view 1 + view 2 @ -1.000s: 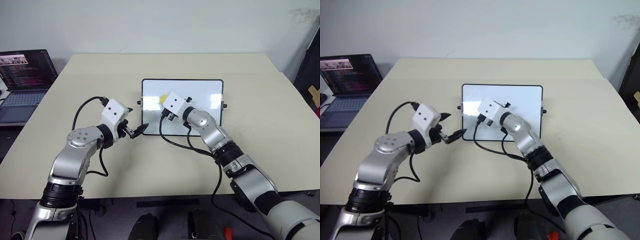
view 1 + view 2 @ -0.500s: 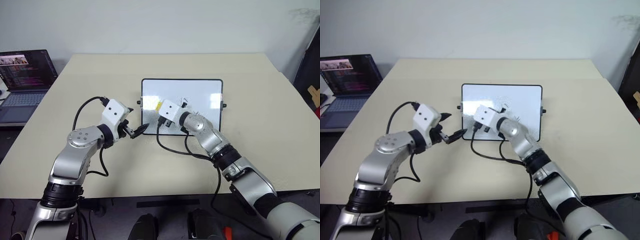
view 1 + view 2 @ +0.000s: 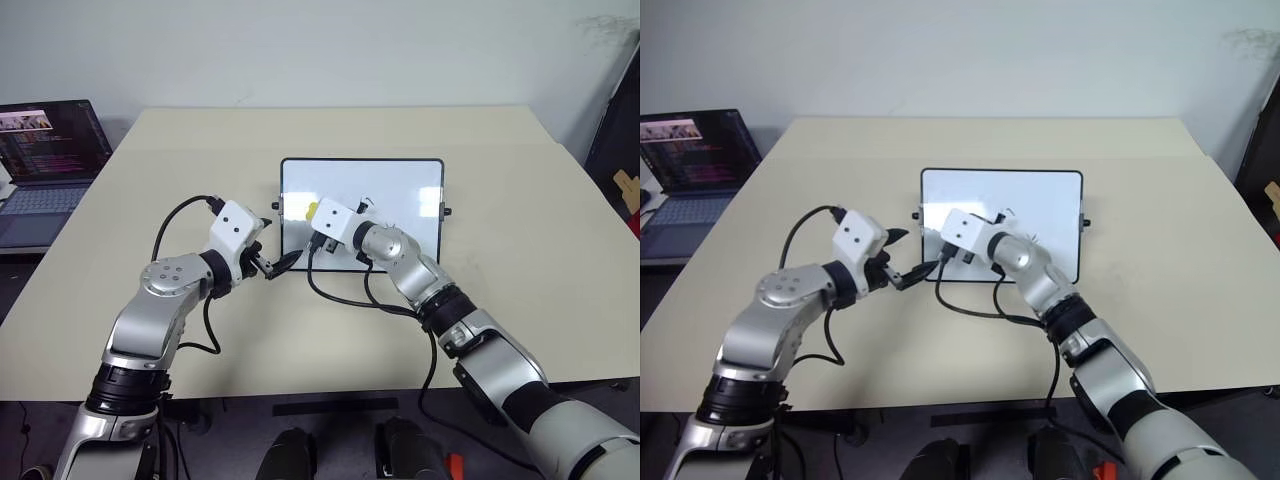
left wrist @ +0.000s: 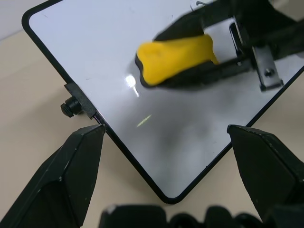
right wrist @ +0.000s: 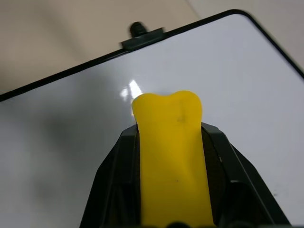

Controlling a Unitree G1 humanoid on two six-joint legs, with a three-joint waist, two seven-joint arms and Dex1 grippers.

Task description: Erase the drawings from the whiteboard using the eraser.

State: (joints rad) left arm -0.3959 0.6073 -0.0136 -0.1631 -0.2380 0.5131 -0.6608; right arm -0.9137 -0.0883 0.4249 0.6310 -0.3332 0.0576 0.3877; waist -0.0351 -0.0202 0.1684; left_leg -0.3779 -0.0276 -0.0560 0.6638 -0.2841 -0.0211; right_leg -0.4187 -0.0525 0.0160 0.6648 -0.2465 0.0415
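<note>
Fingers [image 5: 118,180] of the right gripper [image 5: 173,142] clamp the eraser [image 5: 172,156] on the whiteboard [image 3: 400,185]; left gripper [image 4: 166,142] spread; beige table [image 3: 200,150], laptop [image 3: 50,150] upper left.

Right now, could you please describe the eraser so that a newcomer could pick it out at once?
Start at the beige table and find the black-framed whiteboard at its middle. Over the board's left part, the right gripper is shut on the eraser. It is a small yellow block between black fingers, the only bright colour on the white surface.
</note>
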